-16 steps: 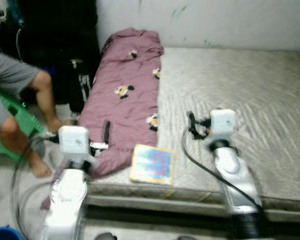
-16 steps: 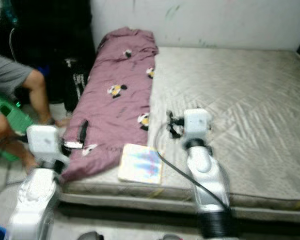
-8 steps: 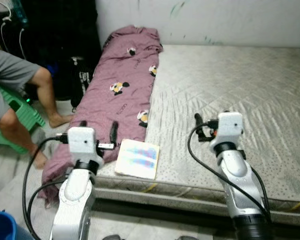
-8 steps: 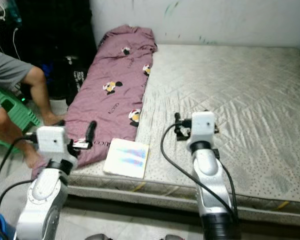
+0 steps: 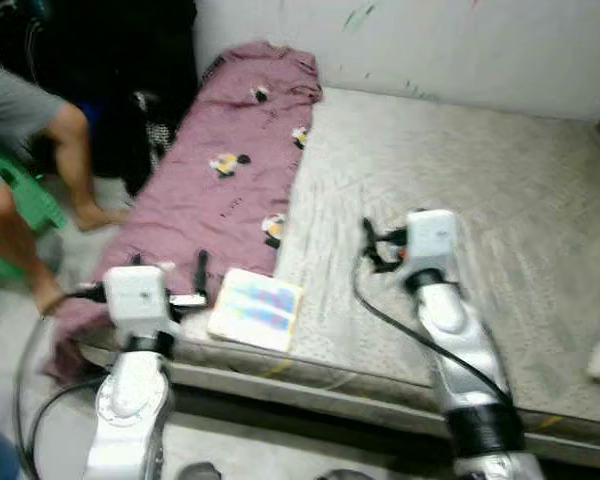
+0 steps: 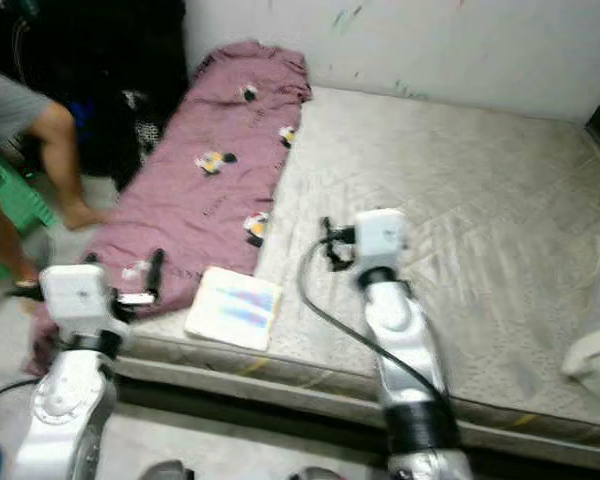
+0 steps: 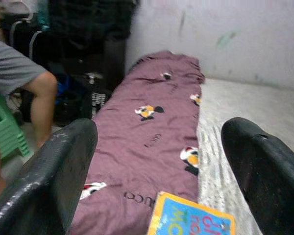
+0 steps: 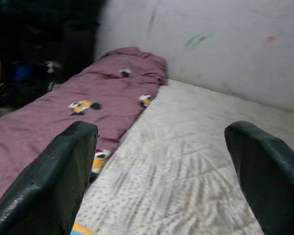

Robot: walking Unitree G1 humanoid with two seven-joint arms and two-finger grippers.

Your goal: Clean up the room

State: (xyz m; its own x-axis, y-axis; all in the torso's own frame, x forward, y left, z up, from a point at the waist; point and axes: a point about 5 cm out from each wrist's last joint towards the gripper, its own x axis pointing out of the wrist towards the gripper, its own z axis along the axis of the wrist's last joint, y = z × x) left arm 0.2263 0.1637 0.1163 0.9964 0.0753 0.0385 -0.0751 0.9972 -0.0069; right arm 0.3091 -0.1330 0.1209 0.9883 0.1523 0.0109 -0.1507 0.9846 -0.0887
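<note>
On purple blanket (image 7: 152, 132), lettering "GUCCI".

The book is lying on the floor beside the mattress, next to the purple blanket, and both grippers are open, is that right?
Not quite. The book lies on the mattress near its front edge, not on the floor, as the left eye view shows. The rest holds: it sits next to the purple blanket, and the left gripper and right gripper are both open.

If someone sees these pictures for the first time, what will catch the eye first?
The purple blanket with cartoon prints, lying along the left side of the grey mattress. A colourful book lies near the mattress's front edge, beside the left gripper. A person's leg shows at the far left.
</note>
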